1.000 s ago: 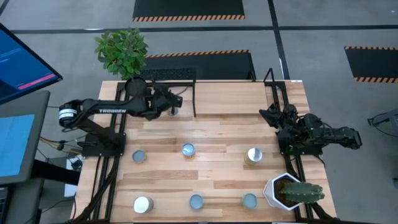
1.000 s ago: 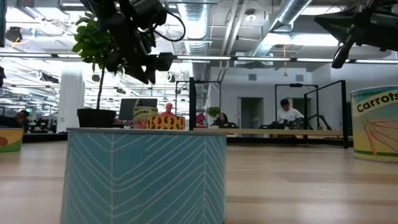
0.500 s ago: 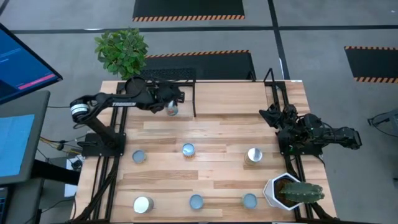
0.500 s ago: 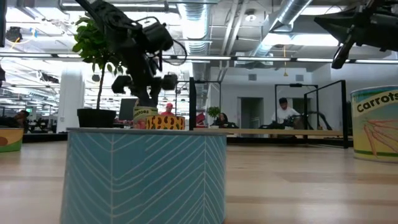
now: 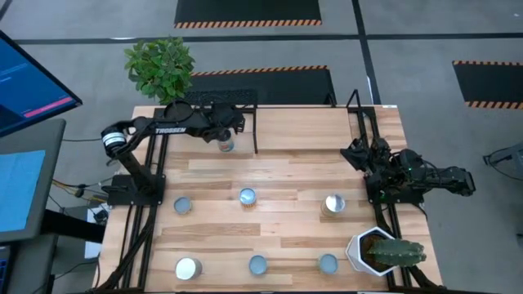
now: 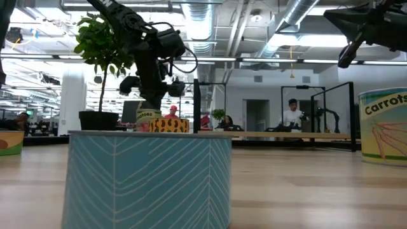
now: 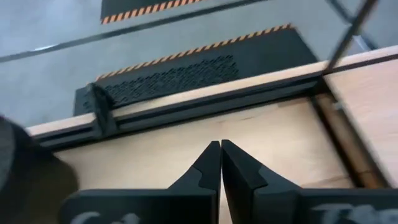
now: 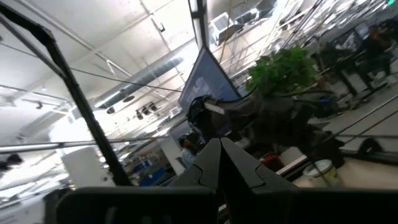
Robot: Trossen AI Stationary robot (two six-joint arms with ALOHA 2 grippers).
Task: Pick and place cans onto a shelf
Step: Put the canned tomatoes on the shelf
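Swinging farther over the shelf (image 5: pixel 221 102), our left gripper (image 5: pixel 231 124) now shows its fingers pressed together, a can (image 5: pixel 226 145) standing just below it; our right gripper (image 5: pixel 357 153) waits, fingers together.

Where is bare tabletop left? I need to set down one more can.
The bare board between the shelf and the right gripper is free, as is the strip above the middle cans. The front corner by the cactus pot is crowded.

One can (image 5: pixel 226 145) located on shelf (image 5: pixel 237 99) at table's far edge; six cans (image 5: pixel 248 196) arranged in two rows nearer; cactus pot (image 5: pixel 365 247) at right near corner.
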